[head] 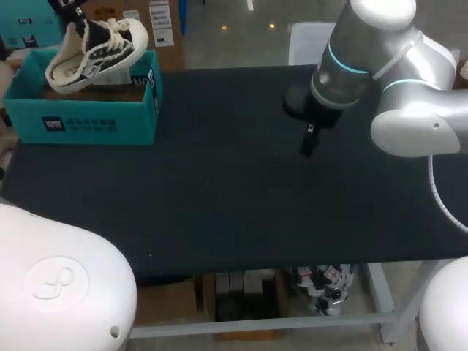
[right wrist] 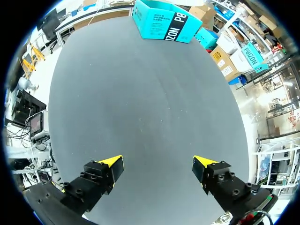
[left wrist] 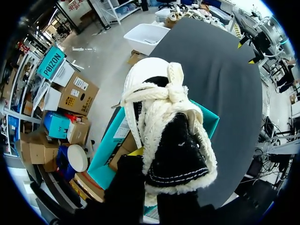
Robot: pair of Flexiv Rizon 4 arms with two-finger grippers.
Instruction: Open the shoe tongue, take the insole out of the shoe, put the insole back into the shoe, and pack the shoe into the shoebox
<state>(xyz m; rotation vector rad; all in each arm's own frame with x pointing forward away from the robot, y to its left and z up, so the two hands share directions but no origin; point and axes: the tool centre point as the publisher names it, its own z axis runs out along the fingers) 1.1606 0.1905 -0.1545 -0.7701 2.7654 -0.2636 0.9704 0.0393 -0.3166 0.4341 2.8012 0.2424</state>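
my left claw [left wrist: 153,185] is clamped on the shoe [head: 95,47] at its collar end, holding it tilted just above the open box [head: 80,121], toe ahead and roughly along the box's length, while my right claw [right wrist: 158,168] hangs spread and empty, well apart.

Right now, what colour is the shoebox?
Teal, with dark print on its sides; the shoebox shows best in the head view.

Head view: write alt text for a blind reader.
A black-and-white shoe hangs tilted over the open teal shoebox at the table's far left corner. The right end effector hangs above the black table, well apart from them.
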